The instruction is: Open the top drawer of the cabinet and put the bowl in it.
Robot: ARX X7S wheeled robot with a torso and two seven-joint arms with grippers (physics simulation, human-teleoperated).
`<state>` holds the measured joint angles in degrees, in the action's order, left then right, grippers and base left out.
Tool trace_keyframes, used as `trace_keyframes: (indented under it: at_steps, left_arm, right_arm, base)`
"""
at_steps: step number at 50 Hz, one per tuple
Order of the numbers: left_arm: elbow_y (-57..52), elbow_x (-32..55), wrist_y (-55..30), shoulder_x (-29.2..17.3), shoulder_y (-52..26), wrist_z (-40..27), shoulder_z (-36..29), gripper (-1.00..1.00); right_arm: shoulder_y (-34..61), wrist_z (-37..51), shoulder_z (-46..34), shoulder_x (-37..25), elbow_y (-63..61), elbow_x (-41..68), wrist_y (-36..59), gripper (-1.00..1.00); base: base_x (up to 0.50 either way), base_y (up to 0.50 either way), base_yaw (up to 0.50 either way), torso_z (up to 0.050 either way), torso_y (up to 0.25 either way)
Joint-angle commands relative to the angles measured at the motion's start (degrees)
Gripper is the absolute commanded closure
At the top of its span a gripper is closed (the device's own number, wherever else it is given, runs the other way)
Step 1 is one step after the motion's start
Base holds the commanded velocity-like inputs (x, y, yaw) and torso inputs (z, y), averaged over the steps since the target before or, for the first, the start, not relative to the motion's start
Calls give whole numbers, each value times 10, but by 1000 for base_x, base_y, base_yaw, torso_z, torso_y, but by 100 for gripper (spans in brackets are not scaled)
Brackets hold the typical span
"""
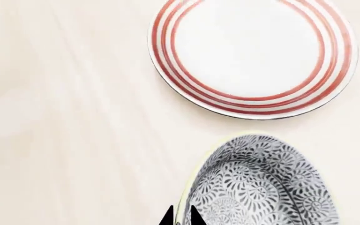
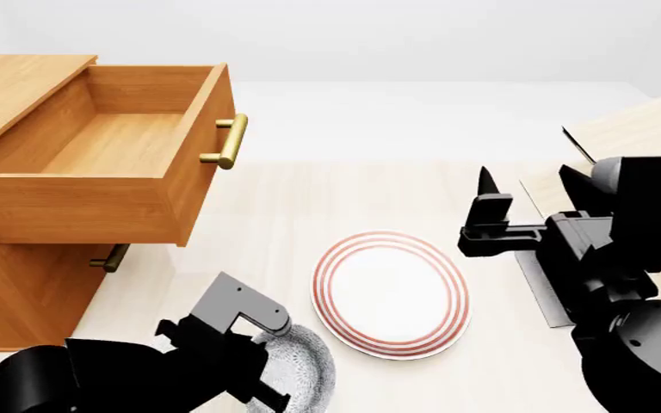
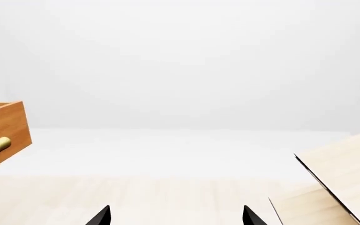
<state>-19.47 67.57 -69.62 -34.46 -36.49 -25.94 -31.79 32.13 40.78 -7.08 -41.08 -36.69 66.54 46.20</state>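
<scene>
Pale table (image 2: 307,206), left pincer (image 1: 181,216) clamping bowl (image 1: 264,185) rim, right pincer (image 3: 176,216) raised, spread wide, top drawer (image 2: 113,146) open

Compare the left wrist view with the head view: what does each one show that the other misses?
Only the left wrist view shows the bowl's patterned inside up close and the left gripper's fingertips straddling its rim. Only the head view shows the cabinet, the top drawer pulled open and empty, the right gripper raised and clear, and the shelf rack. Both show the bowl, the red-ringed plate beside it and the pale table.
</scene>
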Motion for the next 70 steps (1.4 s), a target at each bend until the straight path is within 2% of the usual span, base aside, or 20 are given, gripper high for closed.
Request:
trace_keyframes:
  at_steps: [1, 8, 23, 29, 45, 57, 70]
  left_arm:
    - [-46, 42, -18, -4, -14, -38, 24, 100]
    - [-83, 79, -30, -4, -22, -69, 37, 100]
    - [-157, 246, -66, 20, -108, -202, 55, 100]
    - [-152, 341, -63, 36, -187, -279, 39, 100]
    - [-118, 500, -21, 45, -381, -398, 3, 100]
    - [-26, 521, -6, 53, -519, -409, 11, 100]
    - [111, 429, -5, 57, -633, -359, 41, 100]
  right_arm:
    - [4, 12, 8, -6, -11, 16, 4, -100]
    - [3, 18, 13, -10, -20, 24, 4, -100]
    - [2, 27, 32, -22, -27, 42, -1, -100]
    - [9, 38, 41, -29, -34, 56, 1, -100]
    - [-16, 45, 83, -53, -46, 78, -16, -100]
    - [-30, 47, 101, -62, -53, 87, -24, -100]
    - [-34, 47, 106, -67, -55, 94, -26, -100]
  base:
    - [0, 0, 0, 0, 0]
    - [0, 0, 0, 0, 0]
    - [0, 0, 0, 0, 0]
    - [0, 0, 0, 0, 0]
    - [0, 0, 0, 0, 1]
    - [0, 0, 0, 0, 0]
    - [0, 0, 0, 0, 1]
